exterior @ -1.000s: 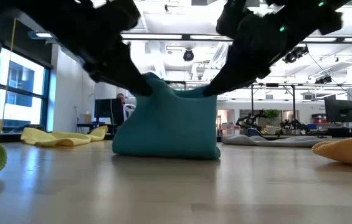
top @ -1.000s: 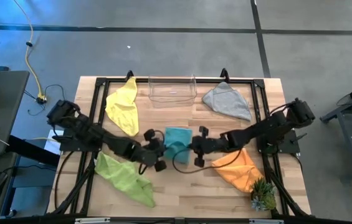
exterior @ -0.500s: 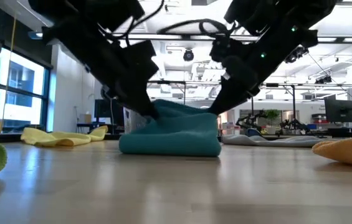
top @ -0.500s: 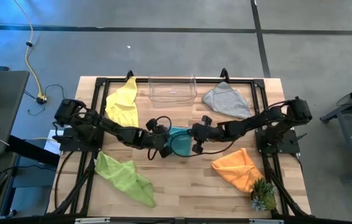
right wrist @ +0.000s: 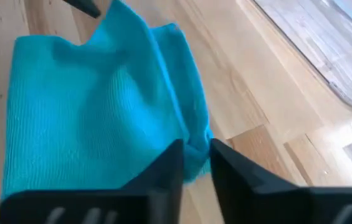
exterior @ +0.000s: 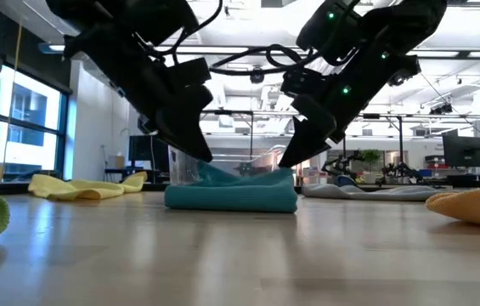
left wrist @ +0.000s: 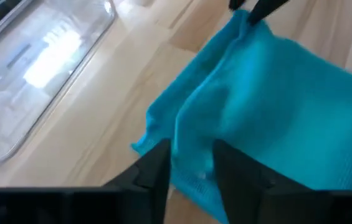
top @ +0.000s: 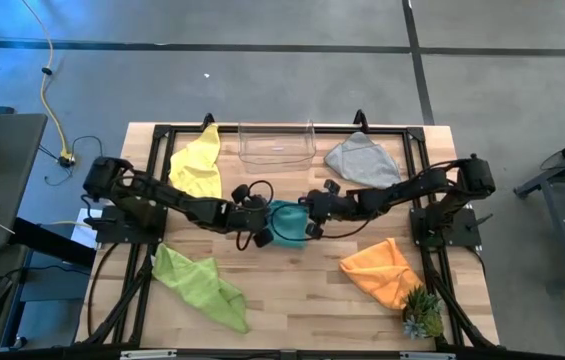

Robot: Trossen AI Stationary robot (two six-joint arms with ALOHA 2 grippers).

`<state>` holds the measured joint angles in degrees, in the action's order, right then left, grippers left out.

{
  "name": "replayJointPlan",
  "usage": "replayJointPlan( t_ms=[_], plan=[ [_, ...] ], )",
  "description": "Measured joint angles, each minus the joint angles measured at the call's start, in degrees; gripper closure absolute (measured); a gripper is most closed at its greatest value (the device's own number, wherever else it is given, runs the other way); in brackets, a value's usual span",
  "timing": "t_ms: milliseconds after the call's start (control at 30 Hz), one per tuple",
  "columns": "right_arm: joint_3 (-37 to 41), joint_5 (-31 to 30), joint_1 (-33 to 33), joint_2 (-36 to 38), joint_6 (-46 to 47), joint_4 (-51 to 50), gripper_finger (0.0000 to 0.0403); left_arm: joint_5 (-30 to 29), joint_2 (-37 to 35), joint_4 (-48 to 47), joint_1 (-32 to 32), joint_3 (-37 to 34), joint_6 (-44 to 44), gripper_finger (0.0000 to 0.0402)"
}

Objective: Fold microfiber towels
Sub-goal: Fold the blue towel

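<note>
While both grippers meet at frame centre, the teal towel (top: 286, 222) lies folded between them.

From left to right in the high view: left gripper (top: 253, 220) has its fingers slightly spread around the teal towel's far left corner; right gripper (top: 314, 213), fingers likewise a little apart, straddles the far right corner. Neither clearly pinches. I judge the cloth light, limp and slightly grippy, best taken at corners or along the hem, since it slumps anywhere else. Counted: 5 towels, 1 each of lime green (top: 200, 284) lower left, yellow (top: 198, 168) upper left, teal centre, grey (top: 364, 160) upper right, orange (top: 382, 268) lower right; 1 clear plastic bin (top: 276, 144); 1 spiky plant (top: 423, 316).
</note>
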<state>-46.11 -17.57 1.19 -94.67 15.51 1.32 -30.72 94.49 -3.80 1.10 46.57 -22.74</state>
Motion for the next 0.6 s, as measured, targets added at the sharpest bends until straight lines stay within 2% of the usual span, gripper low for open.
replayJointPlan(
  t_ms=[167,267,333,433,533,600],
  plan=[
    [0.0,-0.8,-0.8,1.1,-1.1,-0.6,0.025,0.1,-3.6,-4.9,0.1,0.0,1.0,0.024],
    [0.0,-0.9,-1.1,3.4,-3.4,-2.3,0.0229,2.5,-5.2,-4.0,0.6,-0.6,2.9,0.024],
    [0.0,0.3,-1.2,4.9,-4.9,-3.4,0.0229,6.8,-5.6,1.5,0.8,-2.5,4.2,0.0253],
    [0.1,6.2,-1.2,5.0,-5.9,-1.3,0.026,14.9,-5.4,10.8,0.3,-6.3,5.9,0.0287],
    [1.9,11.4,-1.2,3.0,-5.5,4.4,0.0319,18.4,-3.6,19.3,-1.0,-9.1,6.5,0.0328],
    [3.2,11.2,-1.2,2.2,-5.0,5.7,0.0366,18.7,-2.3,20.6,-1.7,-9.6,6.5,0.0355]
  ],
)
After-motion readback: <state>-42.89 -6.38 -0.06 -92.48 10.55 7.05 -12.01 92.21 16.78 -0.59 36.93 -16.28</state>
